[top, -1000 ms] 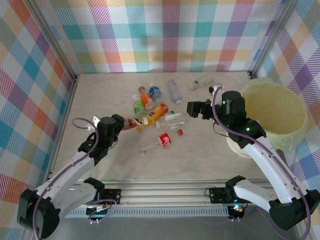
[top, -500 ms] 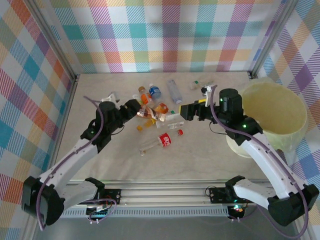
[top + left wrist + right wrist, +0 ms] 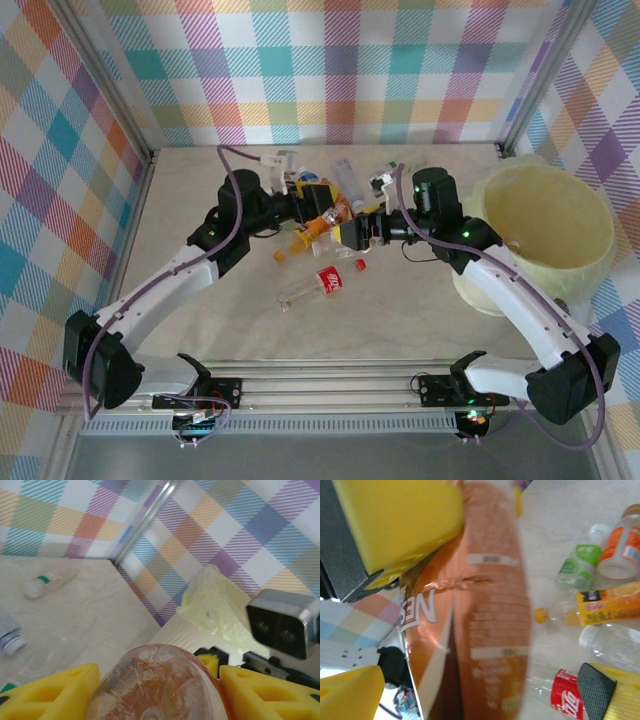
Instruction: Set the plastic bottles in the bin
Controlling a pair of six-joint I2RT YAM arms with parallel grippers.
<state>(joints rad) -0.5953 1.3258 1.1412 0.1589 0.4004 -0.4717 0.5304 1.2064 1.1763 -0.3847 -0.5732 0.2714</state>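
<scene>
Where the worktop [image 3: 400, 310] lies nearest me, a red-label bottle [image 3: 325, 282] rests loose. Past it my left jaws [image 3: 157, 692] clamp a brown bottle [image 3: 490, 605]; my right jaws [image 3: 352, 232] stand wide beside it, gripping nothing. More bottles [image 3: 615, 605] lie just behind. The bin [image 3: 545, 225] is off right, well apart.

The left arm stretches forward, and the left gripper [image 3: 318, 197] has its jaws clamped on a brown bottle [image 3: 160, 685]. The right arm bends inward, with the right gripper [image 3: 351, 232] and its jaws spread wide.
</scene>
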